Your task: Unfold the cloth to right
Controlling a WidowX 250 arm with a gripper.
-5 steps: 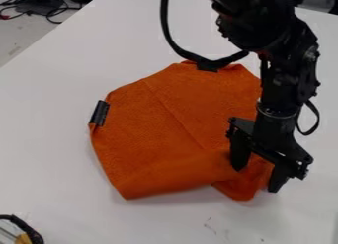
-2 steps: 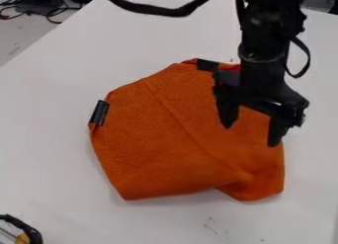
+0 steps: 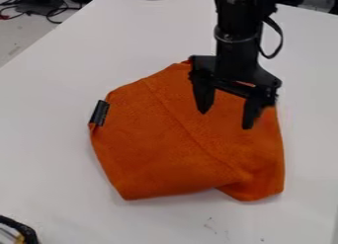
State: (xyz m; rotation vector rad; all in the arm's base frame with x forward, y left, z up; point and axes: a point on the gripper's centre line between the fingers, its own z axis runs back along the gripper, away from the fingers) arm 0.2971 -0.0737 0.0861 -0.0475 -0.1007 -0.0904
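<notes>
One orange cloth on tabletop | rightward unfolding seems mostly done, lower-right fold left | end effector: fingers wide apart, empty

Matt, textured orange cloth; smooth white table.

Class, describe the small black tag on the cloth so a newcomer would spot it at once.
On the white table lies an orange cloth, the robot's black gripper over its upper right part. Follow the cloth's left edge upward; the tag is the short, slanting strip there. Black like the gripper, it is far smaller and sits on the cloth's edge.
</notes>
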